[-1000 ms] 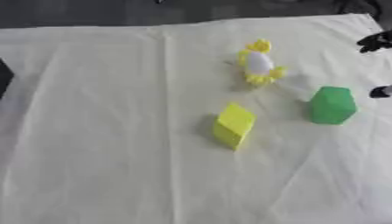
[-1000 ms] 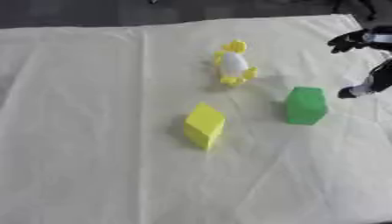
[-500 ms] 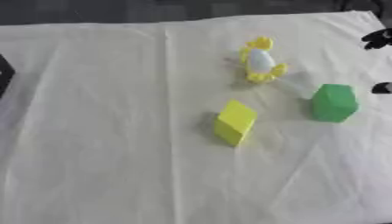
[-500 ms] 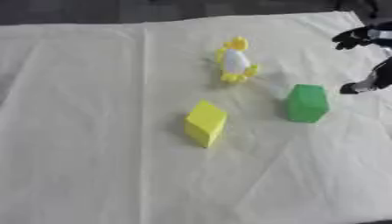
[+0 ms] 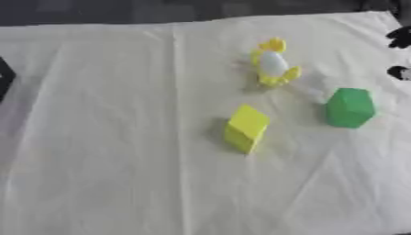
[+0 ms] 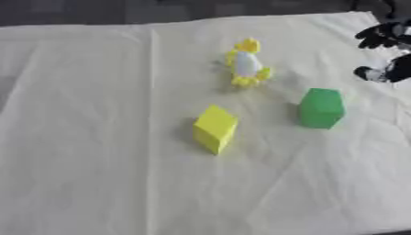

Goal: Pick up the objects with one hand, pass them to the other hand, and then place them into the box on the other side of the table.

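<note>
A cloth point(image 5: 104, 151) covers the table, and three things lie on it, all right of the middle: a block point(image 5: 246, 128) nearest the middle and nearest the robot; a second block point(image 5: 349, 108) to its right and a little farther back, apart from it; a small toy figure point(image 5: 273, 68) behind and between the two, touching neither. The right hand point(image 6: 384, 54) is at the right edge, right of the toy and behind the second block, holding nothing; a dark object point(image 5: 4, 78) shows at the left edge.

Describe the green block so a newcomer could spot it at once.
On the pale cloth covering the table, look to the right side, near where the robot's right hand comes in at the edge. The green block stands there, right of the yellow block and nearer than the yellow-and-white toy; it is the only green thing.
</note>
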